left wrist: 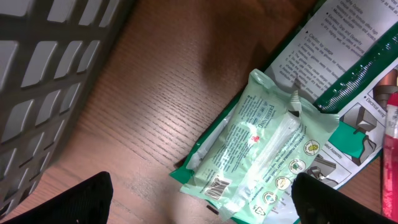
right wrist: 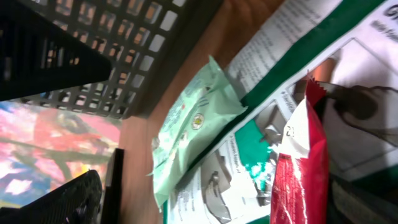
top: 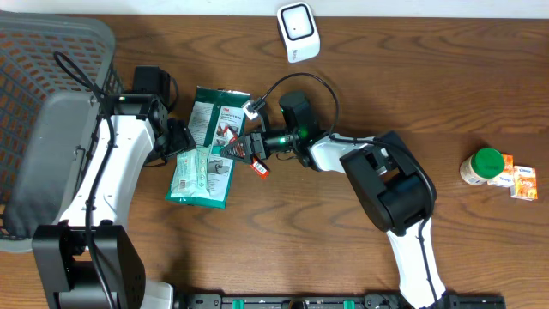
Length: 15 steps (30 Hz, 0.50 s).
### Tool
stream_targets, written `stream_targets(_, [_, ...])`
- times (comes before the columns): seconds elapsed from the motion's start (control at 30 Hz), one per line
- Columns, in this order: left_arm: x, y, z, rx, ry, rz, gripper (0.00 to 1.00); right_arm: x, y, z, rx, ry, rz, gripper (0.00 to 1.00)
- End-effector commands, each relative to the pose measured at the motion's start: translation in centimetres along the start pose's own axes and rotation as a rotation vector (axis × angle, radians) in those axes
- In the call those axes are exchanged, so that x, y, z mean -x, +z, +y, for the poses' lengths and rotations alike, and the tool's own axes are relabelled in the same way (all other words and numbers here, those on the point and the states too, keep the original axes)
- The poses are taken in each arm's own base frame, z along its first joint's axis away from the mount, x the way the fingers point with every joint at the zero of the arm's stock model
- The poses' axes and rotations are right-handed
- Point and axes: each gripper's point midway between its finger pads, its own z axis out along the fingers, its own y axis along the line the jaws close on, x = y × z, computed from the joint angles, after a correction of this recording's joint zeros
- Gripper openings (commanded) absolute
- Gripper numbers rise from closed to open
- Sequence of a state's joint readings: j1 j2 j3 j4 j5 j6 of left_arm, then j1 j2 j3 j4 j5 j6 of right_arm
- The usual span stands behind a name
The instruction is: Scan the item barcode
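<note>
The red packet (top: 258, 165) looks like the thing to be scanned. It lies near the middle of the desk (top: 343, 257), with one end on a big green and white bag (top: 220, 114). The right end effector (top: 244, 145) is just beside it, with its fingers spread wide. It holds nothing, so the packet rests on its own.

A pale green pack (top: 202, 177) lies on the big bag, a little nearer the front edge of the desk. The left wrist view shows a small barcode (left wrist: 216, 185) on it, facing up. No barcode can be seen on the red packet, so its code may be on the hidden side.

The left end effector (top: 177, 137) is also spread wide, and it holds nothing. It sits over the pale green pack, perhaps ready to pick it up.

The white scanner (top: 298, 32) stands at the back edge of the desk, well apart from the packets. So a packet will most likely have to be lifted and carried there, code side toward it.

A gray basket (top: 51, 77) fills the back left corner, perhaps for scanned things. A jar with a green lid (top: 480, 166) and small orange boxes (top: 521, 181) wait near the right edge.
</note>
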<state>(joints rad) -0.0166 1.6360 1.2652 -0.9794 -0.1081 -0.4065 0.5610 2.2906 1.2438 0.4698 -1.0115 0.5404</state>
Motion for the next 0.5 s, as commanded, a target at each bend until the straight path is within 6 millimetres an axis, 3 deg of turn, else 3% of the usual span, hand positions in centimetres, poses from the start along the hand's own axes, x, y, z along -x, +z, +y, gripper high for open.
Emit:
stream_targets(0.0, [0.6,-0.9,0.2,-0.005,-0.007,-0.030,0.93,-4.2,-1.0,-7.8,-0.252,0.150,0.009,0.99])
stream_targets(0.27, [0.5,-0.9,0.2,-0.005,-0.007,-0.030,0.93,-4.5,-6.0,-9.5,-0.704,0.049,0.084,0.99])
stream_targets(0.47, [0.6,-0.9,0.2,-0.005,-0.007,-0.030,0.93,-6.3,-8.2,-10.5,-0.892,0.002,0.179,0.99])
